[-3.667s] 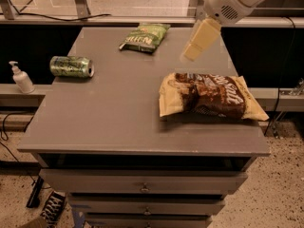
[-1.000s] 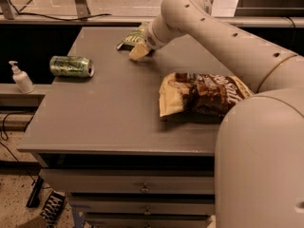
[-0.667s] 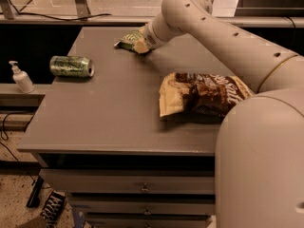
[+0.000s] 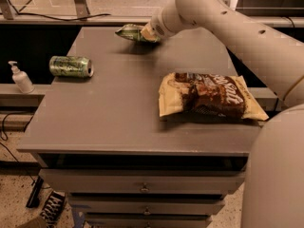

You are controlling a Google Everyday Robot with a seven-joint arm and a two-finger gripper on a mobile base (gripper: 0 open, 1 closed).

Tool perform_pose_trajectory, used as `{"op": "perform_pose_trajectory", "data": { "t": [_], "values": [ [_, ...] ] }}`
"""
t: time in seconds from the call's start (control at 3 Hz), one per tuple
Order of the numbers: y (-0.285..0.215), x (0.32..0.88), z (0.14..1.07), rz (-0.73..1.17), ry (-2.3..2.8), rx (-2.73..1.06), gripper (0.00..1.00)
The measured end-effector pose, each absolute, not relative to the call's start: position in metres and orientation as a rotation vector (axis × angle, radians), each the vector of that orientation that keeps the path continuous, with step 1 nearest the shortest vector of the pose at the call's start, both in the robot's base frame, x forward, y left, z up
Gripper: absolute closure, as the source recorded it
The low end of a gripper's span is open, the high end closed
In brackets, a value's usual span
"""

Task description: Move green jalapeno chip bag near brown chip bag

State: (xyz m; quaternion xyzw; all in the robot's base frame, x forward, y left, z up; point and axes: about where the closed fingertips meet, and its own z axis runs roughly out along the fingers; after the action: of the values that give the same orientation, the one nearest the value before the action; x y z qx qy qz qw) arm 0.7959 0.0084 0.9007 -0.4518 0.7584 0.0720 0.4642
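The green jalapeno chip bag [image 4: 128,32] is at the far middle of the grey table [image 4: 114,113], crumpled and raised a little, with its shadow on the tabletop below it. My gripper [image 4: 148,33] is at the bag's right end and is shut on it, with the arm reaching in from the upper right. The brown chip bag [image 4: 209,96] lies flat on the right side of the table, nearer the front, well apart from the green bag.
A green drink can [image 4: 71,66] lies on its side at the table's left edge. A white pump bottle [image 4: 20,78] stands on a lower ledge to the left. Drawers [image 4: 142,189] are under the tabletop. My arm's bulk fills the right side.
The gripper has closed on the green bag, and the bag has bunched up and risen slightly off the table. The brown bag and the can have not moved.
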Motion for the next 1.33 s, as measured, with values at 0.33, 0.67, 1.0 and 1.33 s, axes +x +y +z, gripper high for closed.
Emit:
{"op": "perform_pose_trajectory", "data": {
  "t": [0.33,0.67,1.0,1.33],
  "values": [
    [-0.005,0.771,0.927,0.191,1.806,-1.101,1.00],
    [-0.002,0.728,0.945,0.254,1.755,-1.136,1.00],
    [0.016,0.689,0.962,0.360,1.690,-1.188,1.00],
    [0.037,0.657,0.974,0.447,1.641,-1.236,1.00]
  ]
}}
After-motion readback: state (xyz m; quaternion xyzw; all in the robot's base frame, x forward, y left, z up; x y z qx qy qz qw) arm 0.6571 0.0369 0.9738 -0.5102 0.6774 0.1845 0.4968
